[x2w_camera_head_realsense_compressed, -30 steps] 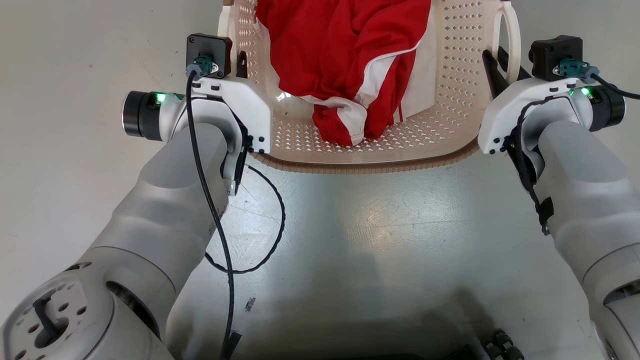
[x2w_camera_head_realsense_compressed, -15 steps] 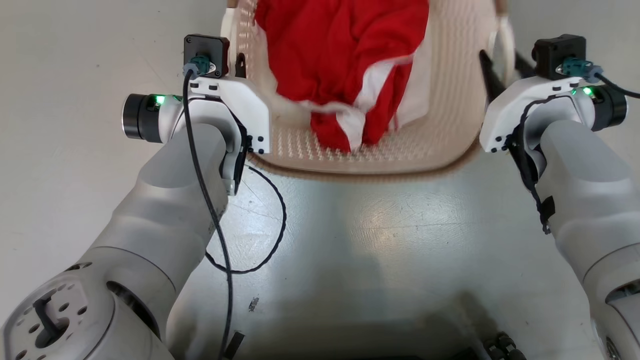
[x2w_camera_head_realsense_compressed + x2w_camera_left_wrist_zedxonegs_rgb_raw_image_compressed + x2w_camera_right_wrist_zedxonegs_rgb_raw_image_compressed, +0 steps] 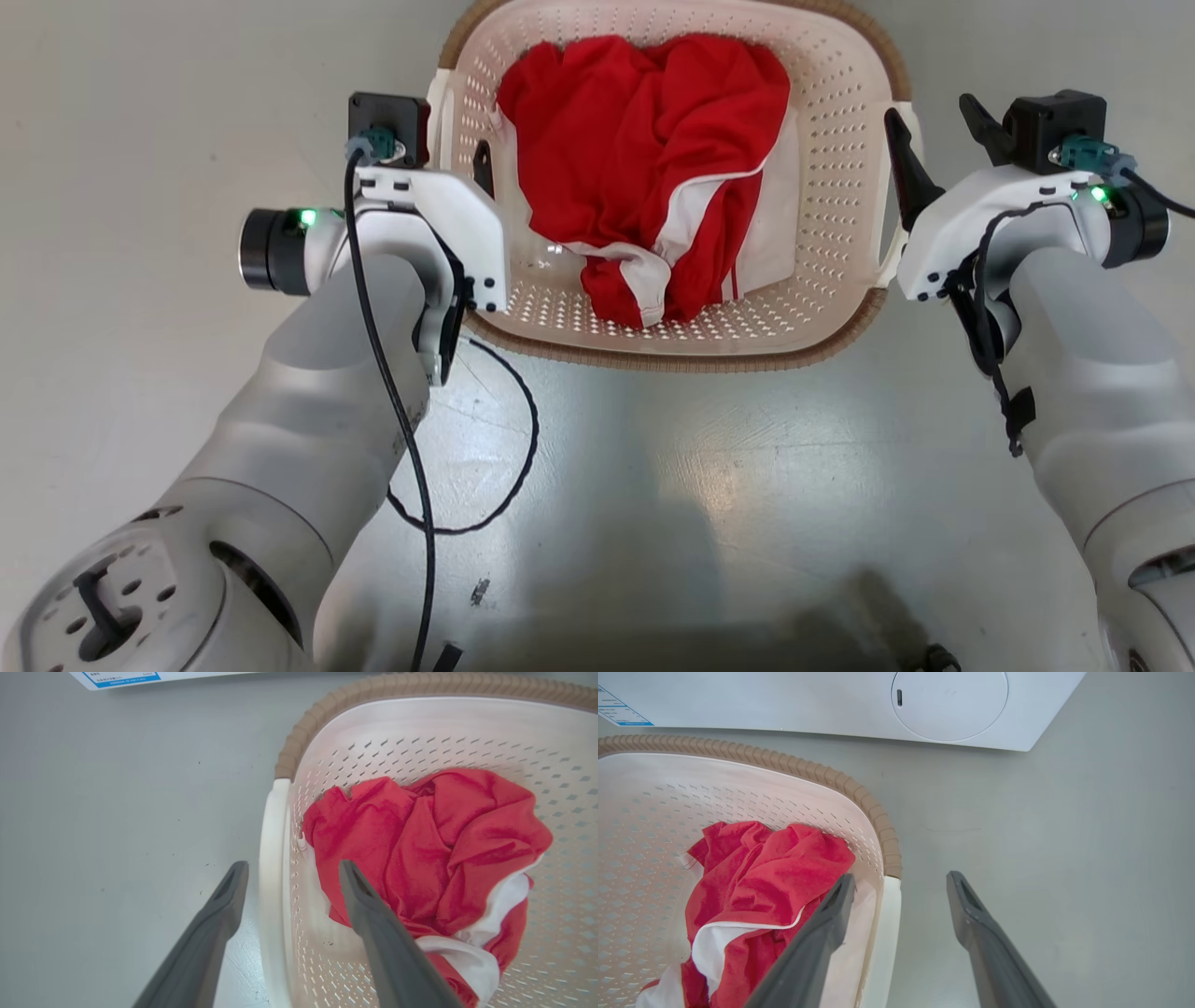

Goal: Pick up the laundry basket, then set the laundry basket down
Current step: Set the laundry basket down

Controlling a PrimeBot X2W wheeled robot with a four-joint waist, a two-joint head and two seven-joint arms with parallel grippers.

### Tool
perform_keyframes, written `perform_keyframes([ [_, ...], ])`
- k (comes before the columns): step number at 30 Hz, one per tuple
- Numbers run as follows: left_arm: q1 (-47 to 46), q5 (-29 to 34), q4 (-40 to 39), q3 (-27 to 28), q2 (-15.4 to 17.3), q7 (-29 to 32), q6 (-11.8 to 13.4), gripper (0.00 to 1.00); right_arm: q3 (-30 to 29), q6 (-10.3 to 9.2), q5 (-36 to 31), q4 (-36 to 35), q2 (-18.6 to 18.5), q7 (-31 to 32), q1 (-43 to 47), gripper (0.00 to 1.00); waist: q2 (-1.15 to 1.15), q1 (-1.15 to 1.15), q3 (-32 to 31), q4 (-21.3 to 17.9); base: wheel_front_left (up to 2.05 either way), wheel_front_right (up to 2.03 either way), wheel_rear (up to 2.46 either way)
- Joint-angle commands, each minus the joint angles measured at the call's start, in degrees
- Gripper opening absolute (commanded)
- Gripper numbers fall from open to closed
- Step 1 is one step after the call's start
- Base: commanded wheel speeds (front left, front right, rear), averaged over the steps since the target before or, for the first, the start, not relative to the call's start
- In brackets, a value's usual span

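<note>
The laundry basket (image 3: 653, 358), cream-white and perforated with a brown woven-look rim, stands on the grey floor with a red-and-white garment (image 3: 644, 140) inside. My left gripper (image 3: 457, 159) is open, its fingers straddling the basket's left white handle (image 3: 268, 882) without clasping it; one finger is inside the basket (image 3: 327, 704), one outside. My right gripper (image 3: 934, 121) is open too and straddles the right handle (image 3: 889, 933), with its left finger over the basket (image 3: 808, 772) and its right finger over the floor.
A white washing machine (image 3: 948, 700) with a round door stands just beyond the basket. A black cable (image 3: 513, 448) loops on the floor by my left forearm. Grey floor surrounds the basket on both sides.
Both grippers have gone from shut on the handles to open. The basket has dropped away from the camera and now rests lower, almost its whole outline in view.
</note>
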Motion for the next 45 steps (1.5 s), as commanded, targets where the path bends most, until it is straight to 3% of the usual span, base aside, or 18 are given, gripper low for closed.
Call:
perform_keyframes([
  [1,1.6,-0.9,-0.5,0.3,0.8,0.0,0.9,1.00,0.0,0.18,-0.7,-1.5,0.6,-0.8,3.6,1.00,0.00,0.00,-1.2,0.0,0.00,0.00,0.00],
  [10,4.1,-2.1,-1.2,-0.4,0.8,-0.9,0.7,1.00,-1.5,0.18,-1.5,-3.3,1.1,-0.8,7.4,1.00,0.00,0.00,-5.9,0.0,0.00,0.00,0.00],
  [23,10.3,-3.3,-1.8,1.5,0.8,-3.4,-0.9,1.00,-5.2,0.18,-4.0,-10.9,2.5,-0.8,17.0,1.00,0.00,0.00,-17.9,-0.1,0.00,0.00,0.00],
  [39,23.1,11.6,-11.5,19.2,3.9,-3.5,-0.3,1.00,-7.4,0.18,-9.7,-19.3,4.2,-0.8,27.3,1.00,0.00,0.00,-34.1,-0.3,0.00,0.00,0.00],
  [45,30.8,17.7,-16.9,28.3,5.2,-3.5,-0.3,1.00,-8.3,0.18,-10.8,-21.8,4.3,-0.8,31.9,1.00,0.00,0.00,-39.9,-0.4,0.00,0.00,0.00],
])
